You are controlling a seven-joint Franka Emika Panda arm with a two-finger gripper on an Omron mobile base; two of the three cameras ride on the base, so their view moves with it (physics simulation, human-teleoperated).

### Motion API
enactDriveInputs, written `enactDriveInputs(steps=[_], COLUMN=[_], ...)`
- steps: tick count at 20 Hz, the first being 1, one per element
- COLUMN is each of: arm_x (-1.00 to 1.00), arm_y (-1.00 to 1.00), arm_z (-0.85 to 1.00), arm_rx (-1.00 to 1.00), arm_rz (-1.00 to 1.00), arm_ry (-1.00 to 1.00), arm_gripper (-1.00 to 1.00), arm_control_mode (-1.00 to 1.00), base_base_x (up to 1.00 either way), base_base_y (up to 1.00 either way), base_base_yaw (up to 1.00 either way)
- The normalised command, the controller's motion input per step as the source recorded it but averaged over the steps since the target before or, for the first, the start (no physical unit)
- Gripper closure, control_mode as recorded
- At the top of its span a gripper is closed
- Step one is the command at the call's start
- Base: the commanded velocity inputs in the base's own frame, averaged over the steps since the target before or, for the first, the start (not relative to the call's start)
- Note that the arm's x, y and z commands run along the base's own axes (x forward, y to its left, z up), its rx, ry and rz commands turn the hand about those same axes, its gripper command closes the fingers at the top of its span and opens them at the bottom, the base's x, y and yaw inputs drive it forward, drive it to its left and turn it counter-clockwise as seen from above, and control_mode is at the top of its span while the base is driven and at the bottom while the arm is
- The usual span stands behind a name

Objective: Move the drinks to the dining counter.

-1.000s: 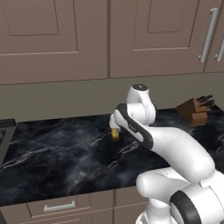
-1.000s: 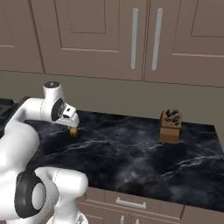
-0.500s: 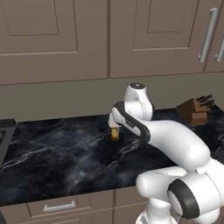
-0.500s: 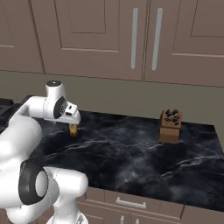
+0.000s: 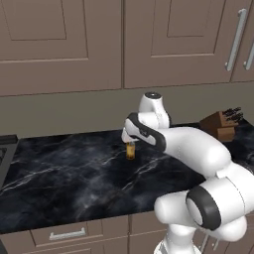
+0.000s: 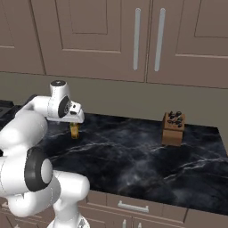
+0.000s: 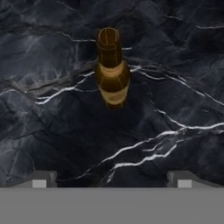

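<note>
Amber bottle (image 7: 112, 70) with pale bands, right under the gripper (image 7: 112, 177) with its grey tips. Black counter (image 5: 74, 178) all around, laced with white veins. Brown knife block (image 6: 173, 129) off to the side, dark handles. Brown cabinets (image 6: 102, 35) above, silver handles (image 6: 136, 39).

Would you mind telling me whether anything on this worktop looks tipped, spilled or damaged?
Nothing stands out. The beer bottle stands upright on the marble worktop under the open gripper, and the knife block sits upright by the wall.

Brown panelled cabinets (image 6: 111, 40) with bar handles (image 6: 137, 39), olive backsplash (image 5: 59, 111), black white-veined marble worktop (image 6: 147, 160), drawers (image 5: 64, 233) below
</note>
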Motion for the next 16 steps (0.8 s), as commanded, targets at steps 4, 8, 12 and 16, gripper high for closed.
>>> enactDriveInputs(steps=[4, 8, 12, 16], arm_x=[0.16, 0.18, 0.28, 0.33], arm_y=[0.0, 0.0, 0.04, 0.03], arm_z=[0.0, 0.0, -0.04, 0.0], arm_rx=[-0.01, 0.0, 0.0, 0.0], arm_rz=[0.05, 0.04, 0.03, 0.03], arm_ry=[0.0, 0.0, 0.0, 0.0], arm_gripper=[-1.0, -1.0, -1.0, -1.0], arm_control_mode=[-1.0, -1.0, -1.0, -1.0], base_base_x=[0.0, 0.0, 0.0, 0.0], base_base_y=[0.0, 0.0, 0.0, 0.0], base_base_yaw=[0.0, 0.0, 0.0, 0.0])
